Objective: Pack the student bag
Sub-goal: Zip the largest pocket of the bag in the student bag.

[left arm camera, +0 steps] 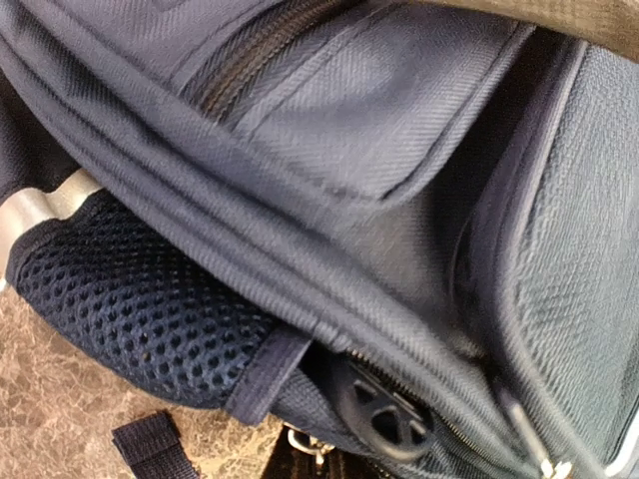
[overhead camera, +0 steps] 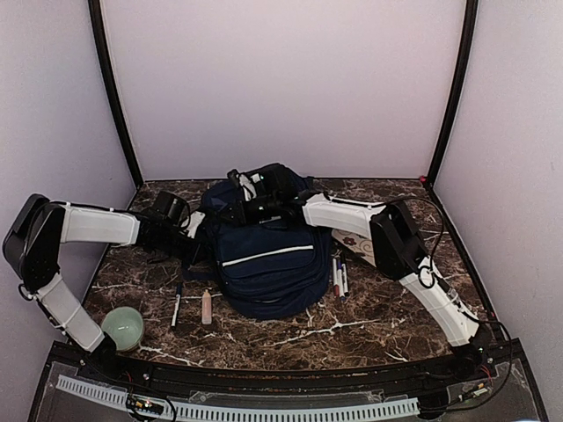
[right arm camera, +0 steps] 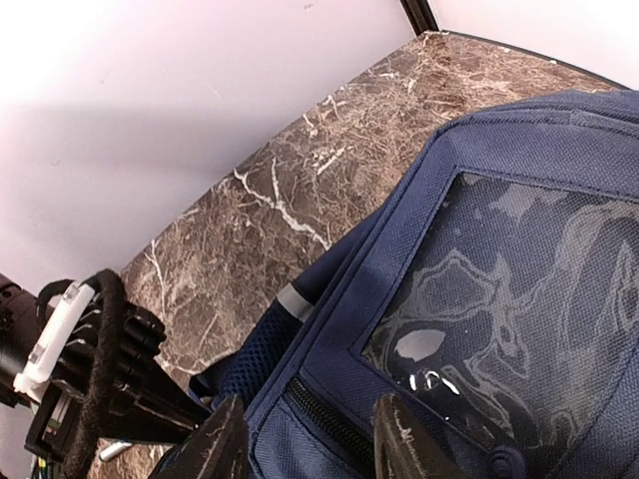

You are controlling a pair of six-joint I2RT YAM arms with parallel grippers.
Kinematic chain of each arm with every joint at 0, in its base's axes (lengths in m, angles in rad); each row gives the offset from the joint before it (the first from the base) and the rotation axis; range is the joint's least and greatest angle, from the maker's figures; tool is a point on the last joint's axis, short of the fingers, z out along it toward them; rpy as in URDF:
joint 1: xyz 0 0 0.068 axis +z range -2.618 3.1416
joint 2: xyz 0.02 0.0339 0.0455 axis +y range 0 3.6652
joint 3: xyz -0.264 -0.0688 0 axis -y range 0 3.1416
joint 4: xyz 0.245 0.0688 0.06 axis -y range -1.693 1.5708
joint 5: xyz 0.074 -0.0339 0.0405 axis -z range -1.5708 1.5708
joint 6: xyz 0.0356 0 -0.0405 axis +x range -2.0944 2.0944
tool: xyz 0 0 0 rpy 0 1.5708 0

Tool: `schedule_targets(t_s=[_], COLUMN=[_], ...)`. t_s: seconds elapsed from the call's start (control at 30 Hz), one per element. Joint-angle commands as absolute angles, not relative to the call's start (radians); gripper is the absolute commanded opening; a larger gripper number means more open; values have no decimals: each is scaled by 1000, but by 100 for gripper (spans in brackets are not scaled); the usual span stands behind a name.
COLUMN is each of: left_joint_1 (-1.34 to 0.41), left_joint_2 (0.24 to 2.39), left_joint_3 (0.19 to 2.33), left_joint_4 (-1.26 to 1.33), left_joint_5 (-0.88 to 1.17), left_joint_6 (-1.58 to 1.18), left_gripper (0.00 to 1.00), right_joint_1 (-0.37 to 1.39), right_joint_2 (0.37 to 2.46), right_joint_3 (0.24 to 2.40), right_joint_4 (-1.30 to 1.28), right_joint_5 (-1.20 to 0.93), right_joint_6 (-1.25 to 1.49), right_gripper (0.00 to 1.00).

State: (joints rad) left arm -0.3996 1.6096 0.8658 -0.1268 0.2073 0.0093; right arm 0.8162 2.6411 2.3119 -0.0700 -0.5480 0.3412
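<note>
The student bag (overhead camera: 264, 259) lies mid-tabletop (overhead camera: 369, 325) toward the far side, pens (overhead camera: 339, 280) just right of it. My left jaws are clenched at the bag's left side near its mesh pocket (left arm camera: 140, 309); whether fabric is caught I cannot tell. My right jaws are at the zipper by its left side, and I cannot tell if they pinch it.

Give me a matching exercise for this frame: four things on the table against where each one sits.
Things:
1 backpack
2 green cup
3 pink tube
4 pens

Places:
A near left corner of the table
B middle of the table
C just right of the backpack
D beside a black marker, near the backpack's front left

Pairs: 1-B, 2-A, 3-D, 4-C
</note>
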Motion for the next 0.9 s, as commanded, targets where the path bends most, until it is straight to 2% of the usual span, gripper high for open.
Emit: schedule_targets(t_s=[0.0,0.37,0.63,0.87], left_joint_1=[-420,-476,-605,-730], left_joint_2=[1541,1476,1481,1507], left_joint_3=[853,824,773,810], left_joint_4=[-133,-358,-387,-340], left_joint_5=[211,202,228,285], left_joint_6=[-49,-176,-238,-213], left_gripper=[0,0,0,0], right_joint_1=[820,763,761,761], right_joint_2=[2730,2798,2807,2801], right_joint_3=[2280,2243,2263,2250], right_joint_4=[-5,-30,-40,-32], right_joint_5=[-538,-451,-447,-454], right_joint_6=[531,682,678,665], right_gripper=[37,13,9,8])
